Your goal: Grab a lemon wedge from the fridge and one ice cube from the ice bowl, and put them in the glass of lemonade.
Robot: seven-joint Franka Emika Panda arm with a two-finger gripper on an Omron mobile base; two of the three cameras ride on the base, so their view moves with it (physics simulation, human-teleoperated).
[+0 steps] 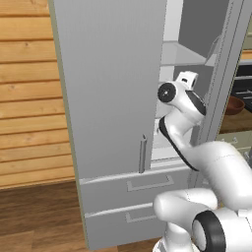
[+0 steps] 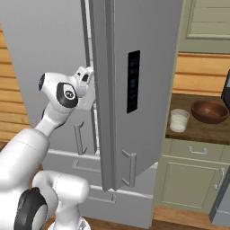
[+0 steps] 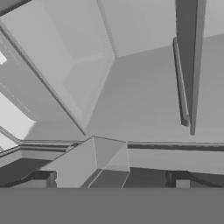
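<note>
Wood-panelled kitchen walls flank the fridge (image 1: 113, 98), whose right door stands open. No lemon wedge can be made out; it presumably lies on a shelf ahead of the jaws, deeper inside the fridge. The gripper (image 3: 111, 177) reaches into the gap between the doors, fingers spread wide and grasping nothing. The glass of lemonade (image 2: 179, 120) stands on the counter (image 2: 197, 130) to the right, beside a brown bowl (image 2: 210, 111).

A rendered home kitchen: a tall grey fridge (image 2: 134, 90) with double doors and bottom drawers fills the middle, beige cabinets (image 2: 188, 179) under a dark wooden counter (image 2: 197, 130) at the right, wood-plank walls (image 1: 29, 98) at left, wooden floor (image 1: 39, 216) below.
</note>
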